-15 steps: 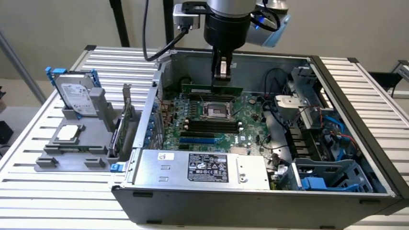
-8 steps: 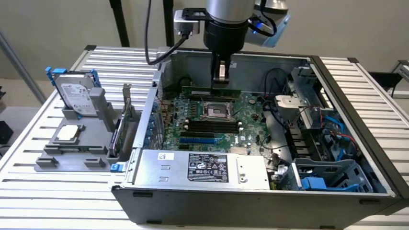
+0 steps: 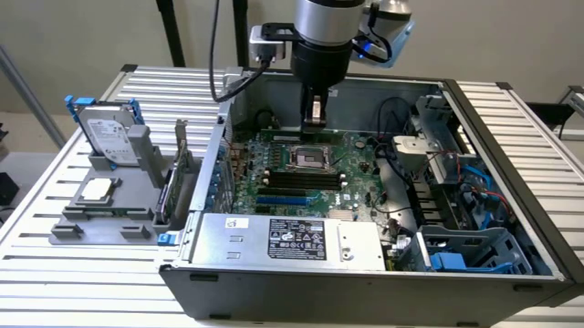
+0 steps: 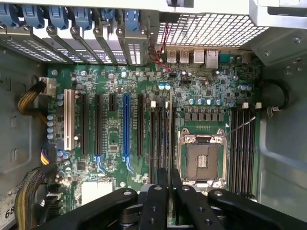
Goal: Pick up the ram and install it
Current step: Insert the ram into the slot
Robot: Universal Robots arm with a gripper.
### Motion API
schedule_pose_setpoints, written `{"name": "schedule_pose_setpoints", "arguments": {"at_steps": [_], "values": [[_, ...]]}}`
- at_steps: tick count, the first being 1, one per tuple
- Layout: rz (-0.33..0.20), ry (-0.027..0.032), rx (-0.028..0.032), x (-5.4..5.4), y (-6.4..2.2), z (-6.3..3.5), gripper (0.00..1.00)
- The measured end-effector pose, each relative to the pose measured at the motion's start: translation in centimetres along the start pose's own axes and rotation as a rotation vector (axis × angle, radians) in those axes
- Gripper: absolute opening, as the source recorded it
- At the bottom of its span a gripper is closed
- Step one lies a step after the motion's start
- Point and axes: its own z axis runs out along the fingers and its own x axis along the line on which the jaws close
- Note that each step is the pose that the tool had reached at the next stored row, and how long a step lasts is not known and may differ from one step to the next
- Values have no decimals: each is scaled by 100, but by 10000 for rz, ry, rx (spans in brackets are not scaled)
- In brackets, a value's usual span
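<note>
Hanging above the open computer case (image 3: 365,277), the gripper (image 3: 315,123) has its jaws drawn almost together, pinching the ram (image 4: 170,125). The ram sits just beside the processor socket (image 4: 202,158), over the black memory slots (image 4: 154,139) that run along the socket's side.

In the wrist view the ram is seen edge-on as a thin line. Its chips and contacts cannot be made out, and its near end is hidden between the black fingers (image 4: 156,203). In the exterior view the fingers cover only the middle of it, and it is not clear whether its lower edge touches a slot. The arm's upper part is cut off by the frame.

There is one socket. The exterior view shows four black memory slots beside it. A second bank lies on the socket's other side, its number hard to read. Farther from the socket than the memory slots are one blue slot (image 4: 126,124) and one white slot (image 4: 67,120).

Well away from the socket, outside the case on the tabletop (image 3: 82,277), a grey holder (image 3: 91,224) carries one hard drive (image 3: 105,137), one silver processor chip (image 3: 98,191) and one upright expansion card (image 3: 178,171).
</note>
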Motion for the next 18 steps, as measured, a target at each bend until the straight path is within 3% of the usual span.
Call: {"name": "schedule_pose_setpoints", "arguments": {"at_steps": [6,12,18], "values": [[-2,0,0,19,-11,107,14],[-9,1,-1,111,-28,210,14],[-9,1,0,168,-114,314,14]]}}
